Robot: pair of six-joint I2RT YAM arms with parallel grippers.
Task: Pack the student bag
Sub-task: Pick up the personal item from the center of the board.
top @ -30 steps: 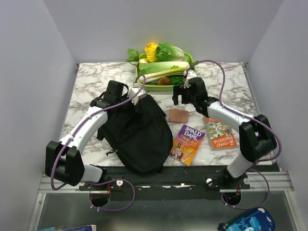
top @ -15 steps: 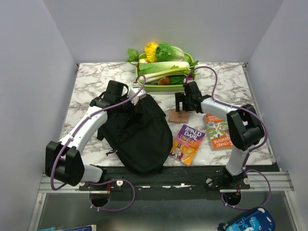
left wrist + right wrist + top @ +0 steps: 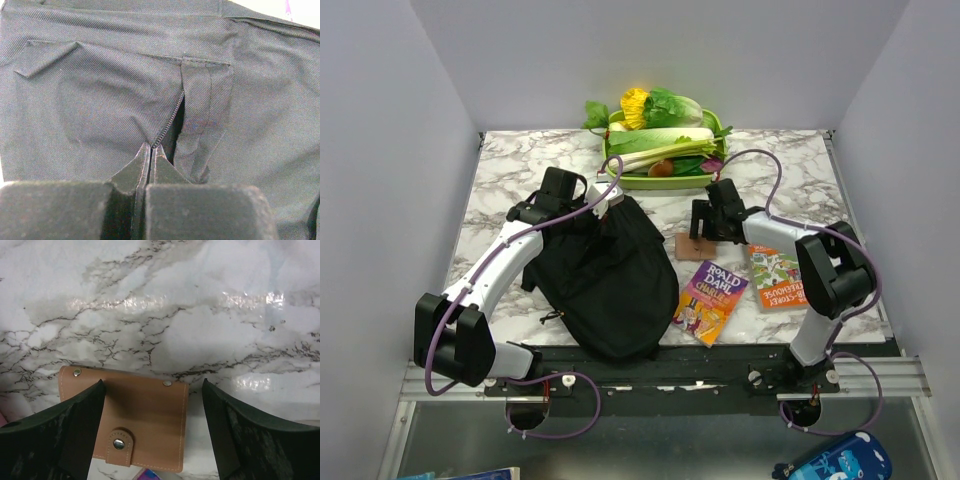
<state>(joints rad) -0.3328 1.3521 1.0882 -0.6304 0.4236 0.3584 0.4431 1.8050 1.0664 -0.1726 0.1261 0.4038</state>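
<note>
The student bag (image 3: 610,280), a large black fabric backpack, lies on the marble table in front of the left arm. My left gripper (image 3: 611,207) is shut on the bag's zip. In the left wrist view its fingertips (image 3: 151,150) pinch the fabric right at the zip (image 3: 170,120) of the bag (image 3: 100,90). My right gripper (image 3: 704,228) is open and low over a small brown wallet (image 3: 693,245). In the right wrist view the gripper (image 3: 152,390) has one finger on each side of the wallet (image 3: 142,415), which lies flat with its snap strap shut.
A purple Roald Dahl book (image 3: 712,298) and an orange Treehouse book (image 3: 778,277) lie at the front right. A green tray (image 3: 650,183) of vegetables stands at the back middle. A corner of the purple book shows below the wallet (image 3: 147,475).
My right gripper has moved forward and down from near the tray to just over the wallet. The left arm and the bag have not moved.
</note>
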